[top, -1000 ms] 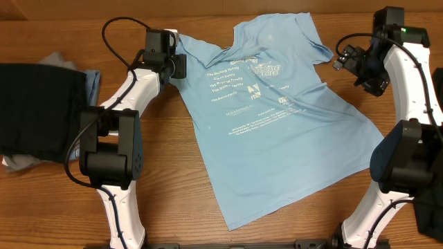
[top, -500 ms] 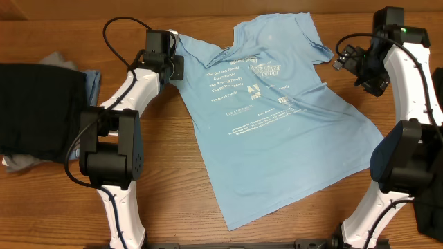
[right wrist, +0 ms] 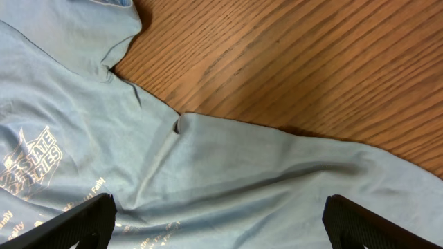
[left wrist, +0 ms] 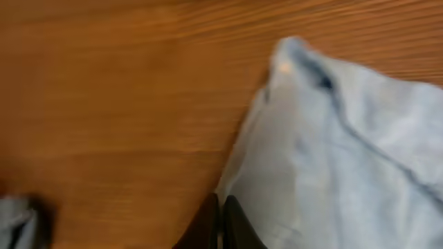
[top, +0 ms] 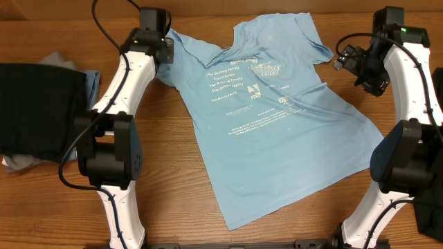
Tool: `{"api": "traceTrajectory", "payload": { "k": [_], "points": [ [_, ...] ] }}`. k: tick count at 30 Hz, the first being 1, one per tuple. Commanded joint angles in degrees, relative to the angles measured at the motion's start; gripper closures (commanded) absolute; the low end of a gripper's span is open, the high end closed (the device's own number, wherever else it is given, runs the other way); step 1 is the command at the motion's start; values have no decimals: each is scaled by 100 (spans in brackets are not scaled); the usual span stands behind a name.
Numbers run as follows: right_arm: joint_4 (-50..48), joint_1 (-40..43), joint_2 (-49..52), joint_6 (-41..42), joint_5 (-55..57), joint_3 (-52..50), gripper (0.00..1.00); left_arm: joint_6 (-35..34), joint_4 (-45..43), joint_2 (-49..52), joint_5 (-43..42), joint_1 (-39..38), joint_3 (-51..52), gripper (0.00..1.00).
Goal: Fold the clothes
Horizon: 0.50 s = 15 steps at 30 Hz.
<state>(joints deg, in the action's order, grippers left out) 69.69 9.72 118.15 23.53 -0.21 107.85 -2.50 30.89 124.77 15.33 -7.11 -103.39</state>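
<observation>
a light blue t-shirt (top: pixel 277 131) lies spread flat, printed side up, on the wooden table (top: pixel 208 14). its neck points to the far edge and its hem slants toward the near edge. pale lettering runs in rows across the chest.

the left gripper (top: pixel 160 50) is at the tip of one sleeve (top: pixel 173 59). its two fingers (left wrist: pixel 220 221) are pressed tight together and pinch the sleeve's edge. in the left wrist view, which is blurred, the pale blue cloth rises ahead of the fingers and to their right, and bare wood lies to their left.

the right gripper (top: pixel 344 59) hangs just beyond the other sleeve (top: pixel 315 45), its fingers (right wrist: pixel 79 221) spread wide with nothing between them. in the right wrist view the shirt's cloth lies under and between the open fingers, the sleeve's armpit seam is ahead of them, and bare wood is ahead to their right.

well out to the left gripper's outer side, beside the left arm, a pile of clothes (top: pixel 34 111) rests on the table. a black shirt lies on top, with grey and blue cloth (top: pixel 88 84) showing at its edges.
</observation>
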Motion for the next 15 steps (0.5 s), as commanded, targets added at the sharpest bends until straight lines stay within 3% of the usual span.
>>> {"api": "traceTrajectory", "payload": {
  "k": [1,6,15],
  "points": [
    [-22,22,-17,-20,-35,125,0,-614,343,-79,649,323,-101,96],
    [-22,22,-17,-20,-35,125,0,-1123,798,-79,566,776,-101,96],
    [-22,22,-17,-20,-35,125,0,-1198,1189,-70,131,1307,-87,96]
  ]
}}
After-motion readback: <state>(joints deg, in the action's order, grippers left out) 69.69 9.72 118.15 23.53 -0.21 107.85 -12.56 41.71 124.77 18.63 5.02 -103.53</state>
